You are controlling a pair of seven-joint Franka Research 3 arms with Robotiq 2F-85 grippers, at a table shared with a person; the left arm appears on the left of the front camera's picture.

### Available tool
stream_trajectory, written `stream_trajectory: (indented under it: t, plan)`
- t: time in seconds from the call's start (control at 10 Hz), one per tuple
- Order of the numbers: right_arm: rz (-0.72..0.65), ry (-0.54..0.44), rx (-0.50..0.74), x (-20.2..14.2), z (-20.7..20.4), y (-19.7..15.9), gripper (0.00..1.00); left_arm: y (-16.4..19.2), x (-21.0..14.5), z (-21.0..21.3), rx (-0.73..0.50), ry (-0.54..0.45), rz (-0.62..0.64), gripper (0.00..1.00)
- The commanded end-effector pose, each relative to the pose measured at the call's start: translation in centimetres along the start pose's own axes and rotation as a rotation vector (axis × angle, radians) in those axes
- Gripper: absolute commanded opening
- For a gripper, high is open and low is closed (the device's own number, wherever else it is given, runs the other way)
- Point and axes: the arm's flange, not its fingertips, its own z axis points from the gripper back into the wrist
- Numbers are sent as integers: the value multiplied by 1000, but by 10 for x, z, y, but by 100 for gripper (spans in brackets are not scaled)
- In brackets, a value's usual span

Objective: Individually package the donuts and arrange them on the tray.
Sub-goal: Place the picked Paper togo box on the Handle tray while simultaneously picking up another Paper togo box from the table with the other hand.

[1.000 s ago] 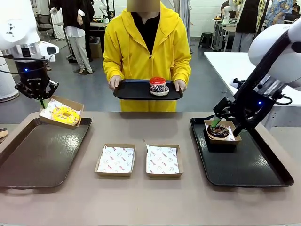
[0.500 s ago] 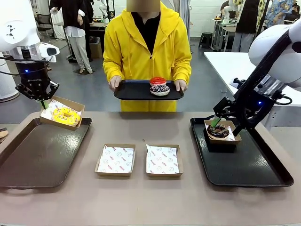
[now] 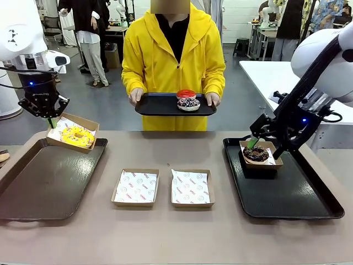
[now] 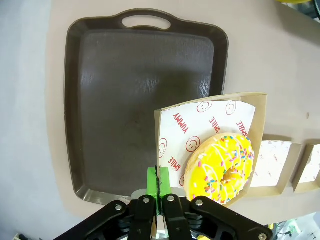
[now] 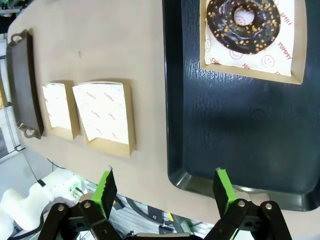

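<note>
Yellow-glazed donut [image 3: 76, 135] [image 4: 220, 167]: lay in a shallow cardboard box [image 3: 88, 122] [image 4: 260, 120] lined with printed white paper; the box hung tilted in the air over the far corner of the left tray [image 3: 33, 182] [image 4: 125, 75]
Left gripper [image 3: 51, 120] [image 4: 158, 187]: green pads pinched together on the rim of that box, holding it clear of the tray
Chocolate donut [image 3: 256, 154] [image 5: 243, 24]: sat in a second lined box [image 3: 273, 163] [image 5: 297, 50] at the far end of the right tray [image 3: 298, 193] [image 5: 240, 130]
Right gripper [image 3: 253, 144] [image 5: 164, 175]: hovered well above the table, on the near side of that second box, fingers spread wide apart and gripping nothing
Red donut [image 3: 186, 94]: rested just behind the dark sprinkled donut [image 3: 188, 104], both on a black tray [image 3: 160, 105]
Person's hands [image 3: 135, 96] [image 3: 212, 99]: held the black tray level by its two ends, beyond the far edge of the table
Empty lined boxes [image 3: 135, 187] [image 3: 190, 187] [image 5: 103, 117]: two, side by side on the tan tabletop [image 3: 176, 243], between the left and right trays
</note>
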Motion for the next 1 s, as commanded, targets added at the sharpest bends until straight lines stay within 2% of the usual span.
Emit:
stream_trajectory:
  t: [0.0,0.2,0.5,0.9]
  plan:
    - [-38,-34,-125,-11,-19,31,100,19,3,-12,-14,20,-61,1]
    - [-45,-52,-205,-17,-47,65,100,34,12,-33,-33,64,-156,1]
    - [-40,-2,-269,-16,-103,102,100,45,30,-61,14,33,-220,1]
    - [-17,27,-399,-11,-168,134,100,54,42,-83,-1,36,-96,1]
